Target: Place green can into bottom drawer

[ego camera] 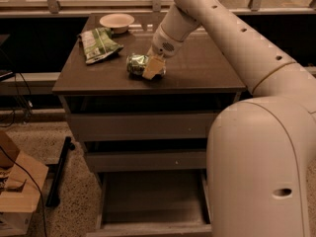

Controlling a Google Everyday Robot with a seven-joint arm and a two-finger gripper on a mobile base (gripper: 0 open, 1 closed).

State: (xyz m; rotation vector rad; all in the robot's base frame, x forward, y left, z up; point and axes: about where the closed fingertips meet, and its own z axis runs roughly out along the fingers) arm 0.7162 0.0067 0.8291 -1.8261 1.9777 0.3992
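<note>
The green can (136, 64) lies on its side near the middle of the brown cabinet top (197, 73). My gripper (153, 68) is down at the can's right end, right against it, and its tan tip covers part of the can. The arm reaches in from the upper right. The bottom drawer (148, 199) is pulled open below the cabinet, and its dark floor shows nothing in it.
A green-and-white striped snack bag (98, 43) lies at the back left of the top, with a shallow bowl (116, 20) behind it. Two shallower drawers (138, 127) above are shut. A cardboard box (19, 191) and a black bar (58, 172) are on the floor at left.
</note>
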